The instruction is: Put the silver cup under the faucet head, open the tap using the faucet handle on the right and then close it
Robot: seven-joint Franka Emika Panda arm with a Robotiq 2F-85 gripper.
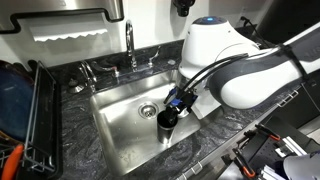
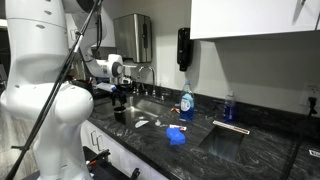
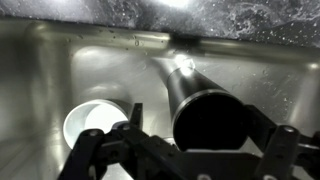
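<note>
Silver cup (image 3: 205,115), glossy wall, dark open mouth, in steel sink (image 1: 120,125), hand (image 3: 188,145) spread wide above it

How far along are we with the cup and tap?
Done: the hand is at the silver cup inside the sink. In hand: nothing; the cup sits between the open fingers in the wrist view; it is not clamped. Left: it stands beside the drain, not under the faucet; no water seen running, so opening and closing remain.
</note>
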